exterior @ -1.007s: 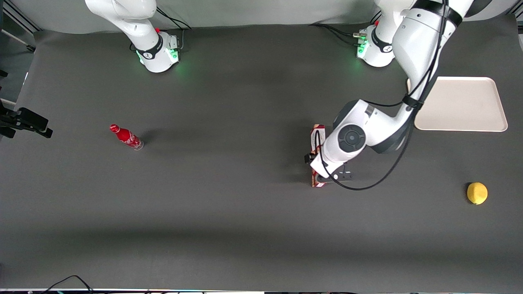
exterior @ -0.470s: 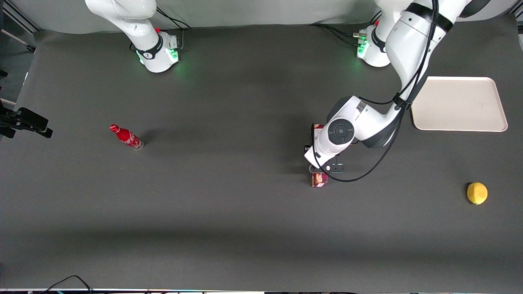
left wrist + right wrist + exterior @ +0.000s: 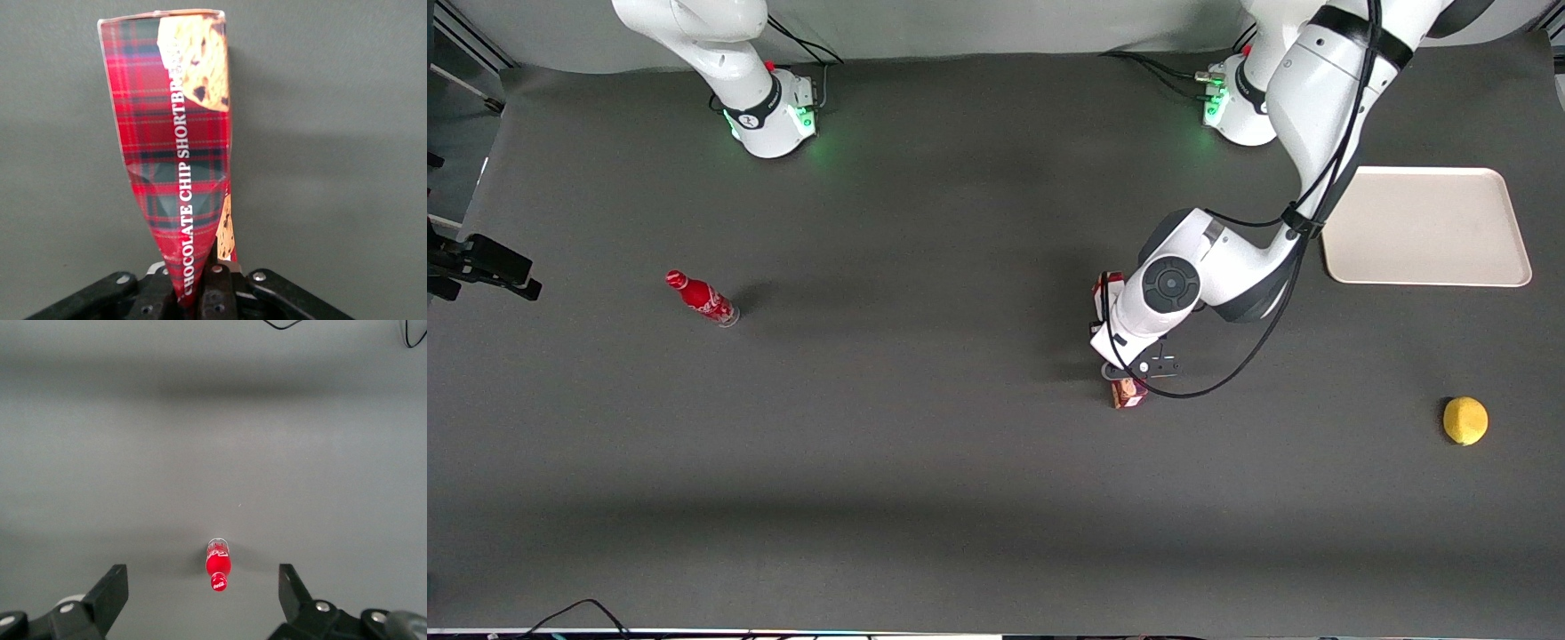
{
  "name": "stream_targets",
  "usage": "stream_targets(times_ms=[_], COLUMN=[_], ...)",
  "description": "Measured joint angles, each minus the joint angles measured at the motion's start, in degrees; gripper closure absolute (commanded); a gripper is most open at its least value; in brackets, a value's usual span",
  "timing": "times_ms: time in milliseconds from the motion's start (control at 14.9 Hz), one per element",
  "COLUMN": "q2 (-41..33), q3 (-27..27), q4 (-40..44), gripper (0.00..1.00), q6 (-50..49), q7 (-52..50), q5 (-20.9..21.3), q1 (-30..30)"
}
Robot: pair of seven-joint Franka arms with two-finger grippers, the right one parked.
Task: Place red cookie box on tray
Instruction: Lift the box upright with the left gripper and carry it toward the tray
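The red cookie box [image 3: 177, 133], a long dark-red plaid carton with cookie pictures, is pinched near its middle by my left gripper [image 3: 194, 293], which is shut on it; the carton's wall is creased where the fingers [image 3: 220, 295] press. In the front view the wrist covers most of the red cookie box [image 3: 1128, 393], so only its two ends show, and the nearer end is tilted. The cream tray [image 3: 1427, 227] lies bare toward the working arm's end of the table, well apart from the box and farther from the camera than it.
A yellow lemon [image 3: 1465, 420] sits near the working arm's end of the table, nearer the camera than the tray. A small red bottle [image 3: 701, 298] stands toward the parked arm's end. The dark grey mat [image 3: 925, 462] covers the table.
The wrist has drawn back along the box, farther from the camera. The box, flat on the mat before, now sits slightly turned with its nearer end tilted.
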Motion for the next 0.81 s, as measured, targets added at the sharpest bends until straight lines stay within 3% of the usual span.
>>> stream_targets(times_ms=[336,805], q2=[-6.54,-16.1], q3=[0.04,0.91], q4=[3.69,26.66], gripper=[1.0,1.0], q6=[-7.95,-46.25], q7=[-0.97,-1.06], q5=[-3.71,-7.76], q1=[0.56,1.22])
